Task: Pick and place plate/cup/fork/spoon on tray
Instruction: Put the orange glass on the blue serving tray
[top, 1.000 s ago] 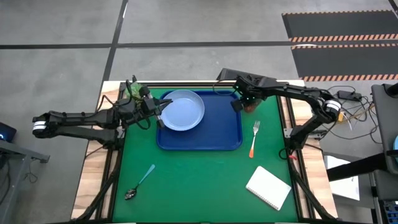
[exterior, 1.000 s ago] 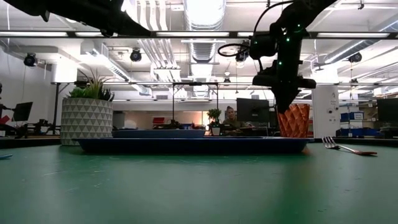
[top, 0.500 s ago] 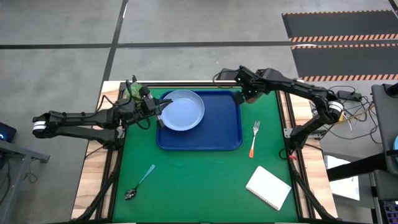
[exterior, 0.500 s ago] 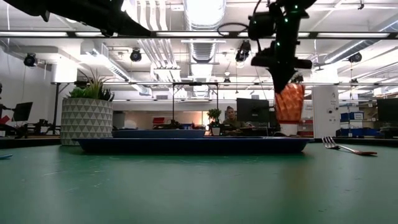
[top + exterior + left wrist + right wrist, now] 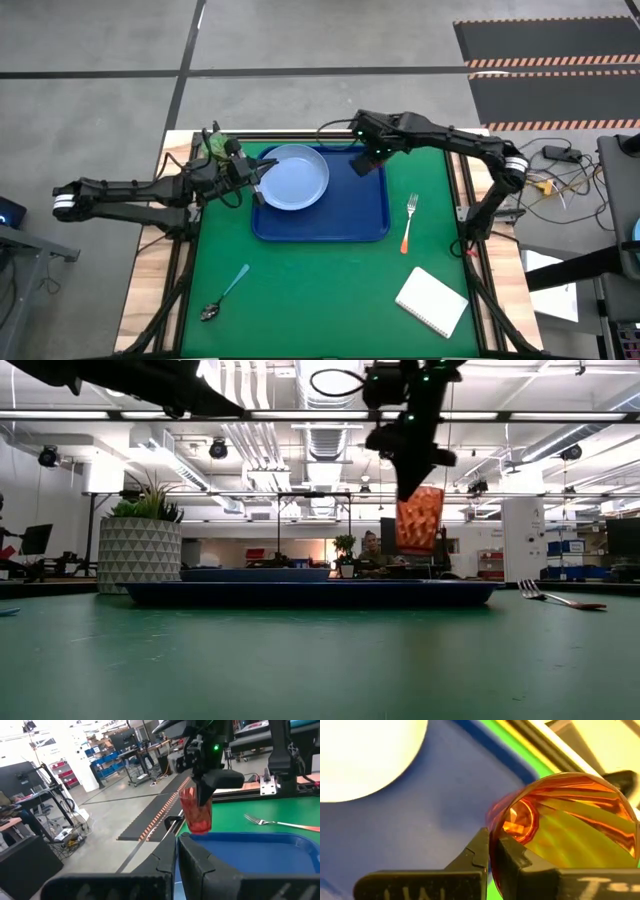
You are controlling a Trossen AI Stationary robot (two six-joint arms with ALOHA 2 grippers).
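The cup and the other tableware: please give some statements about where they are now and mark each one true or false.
1. The right tool holds the cup in the air above the tray. True.
2. The plate lies on the green mat. False: it lies on the tray, at its left end.
3. The fork is on the tray. False: it lies on the mat, to the right of the tray.
4. The spoon lies on the mat, apart from the tray. True.
5. The left tool is beside the plate's left edge. True.
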